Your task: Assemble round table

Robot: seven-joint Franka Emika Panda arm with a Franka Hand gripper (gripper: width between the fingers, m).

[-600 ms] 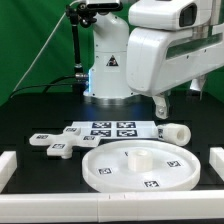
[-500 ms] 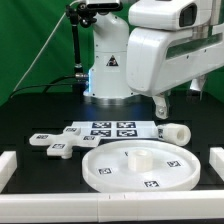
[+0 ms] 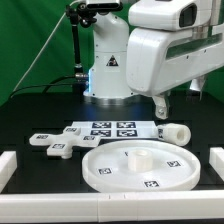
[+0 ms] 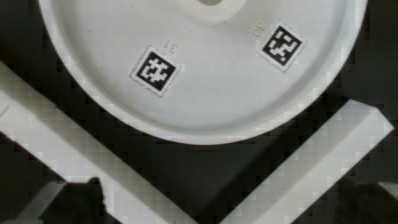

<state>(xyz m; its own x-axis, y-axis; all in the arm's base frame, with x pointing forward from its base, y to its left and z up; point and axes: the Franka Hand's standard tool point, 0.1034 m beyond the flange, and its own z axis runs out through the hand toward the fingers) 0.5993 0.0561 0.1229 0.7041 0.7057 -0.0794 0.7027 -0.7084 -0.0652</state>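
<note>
The large round disc [image 3: 140,166] lies flat on the black table at the front, with a raised socket in its middle. In the wrist view the disc [image 4: 196,70] shows two square tags. The cross-shaped base [image 3: 55,145] lies at the exterior view's left of the disc. The short cylinder leg [image 3: 172,132] lies on its side behind the disc at the right. My gripper [image 3: 160,106] hangs high above the front right corner of the white border, touching nothing. In the wrist view the gripper [image 4: 214,205] is open and empty, its dark fingertips [image 4: 63,200] wide apart.
The marker board [image 3: 110,128] lies fixed behind the disc. White border blocks stand at the left [image 3: 6,165], at the right [image 3: 215,165] and along the front; two of them [image 4: 71,150] show in the wrist view beside the disc's edge. The robot's base [image 3: 105,70] stands behind.
</note>
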